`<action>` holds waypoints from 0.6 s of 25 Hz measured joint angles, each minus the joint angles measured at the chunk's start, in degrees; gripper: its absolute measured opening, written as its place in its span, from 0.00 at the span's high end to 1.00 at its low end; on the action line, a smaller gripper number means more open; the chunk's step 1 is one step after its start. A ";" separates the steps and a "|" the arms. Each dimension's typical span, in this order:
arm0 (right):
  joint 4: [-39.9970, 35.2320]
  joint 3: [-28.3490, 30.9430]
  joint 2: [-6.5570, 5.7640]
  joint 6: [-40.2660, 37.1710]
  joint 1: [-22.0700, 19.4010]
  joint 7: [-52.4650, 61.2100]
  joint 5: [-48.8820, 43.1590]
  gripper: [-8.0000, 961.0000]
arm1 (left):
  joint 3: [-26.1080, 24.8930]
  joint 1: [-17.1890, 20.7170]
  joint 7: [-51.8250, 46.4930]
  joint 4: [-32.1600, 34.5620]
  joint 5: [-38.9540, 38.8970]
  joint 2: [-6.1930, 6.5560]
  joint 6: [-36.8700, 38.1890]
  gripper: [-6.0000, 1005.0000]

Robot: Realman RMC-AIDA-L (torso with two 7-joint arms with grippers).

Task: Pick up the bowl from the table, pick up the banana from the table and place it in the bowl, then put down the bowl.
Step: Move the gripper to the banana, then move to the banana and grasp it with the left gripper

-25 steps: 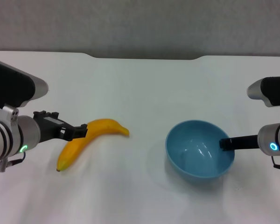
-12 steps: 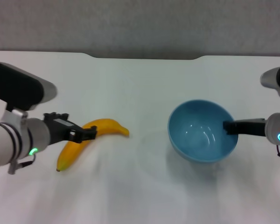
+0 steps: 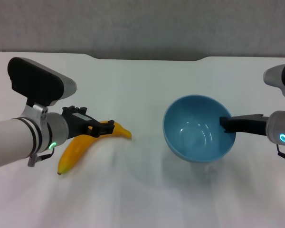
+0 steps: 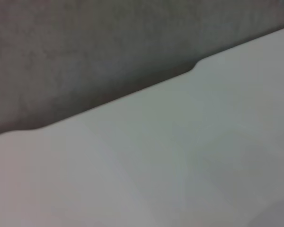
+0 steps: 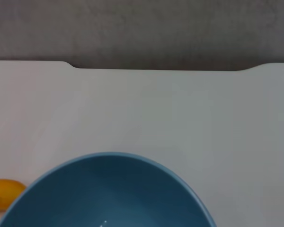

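Observation:
The light-blue bowl (image 3: 194,130) hangs tilted a little above the white table (image 3: 142,80), with its shadow beneath it. My right gripper (image 3: 224,124) is shut on the bowl's right rim. The bowl also fills the lower part of the right wrist view (image 5: 109,194). The yellow banana (image 3: 72,153) lies on the table at the left; one end of it shows in the right wrist view (image 5: 2,191). My left gripper (image 3: 106,128) is open, with its fingers above the banana's upper part. The left wrist view shows only the table (image 4: 156,156) and the wall.
The table's notched far edge (image 3: 147,59) meets a grey wall. White tabletop lies between the banana and the bowl.
My left gripper has moved right, over the banana, which has stayed put. My right gripper has lifted the bowl off the table and carried it slightly left.

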 joint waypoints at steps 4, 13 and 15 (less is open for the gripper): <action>1.14 -0.31 -0.01 -0.55 -1.17 -1.31 1.00 0.96 | 0.84 -0.88 1.35 3.69 -0.45 -0.13 5.00 0.10; 3.52 -1.03 -0.01 -1.76 -3.23 -1.81 1.25 0.96 | 2.12 -1.41 2.36 10.94 -2.34 -0.14 11.69 0.10; 3.59 -1.04 -0.01 -1.94 -3.45 -1.99 1.29 0.96 | 2.25 -1.84 2.46 12.72 -3.41 -0.13 11.74 0.10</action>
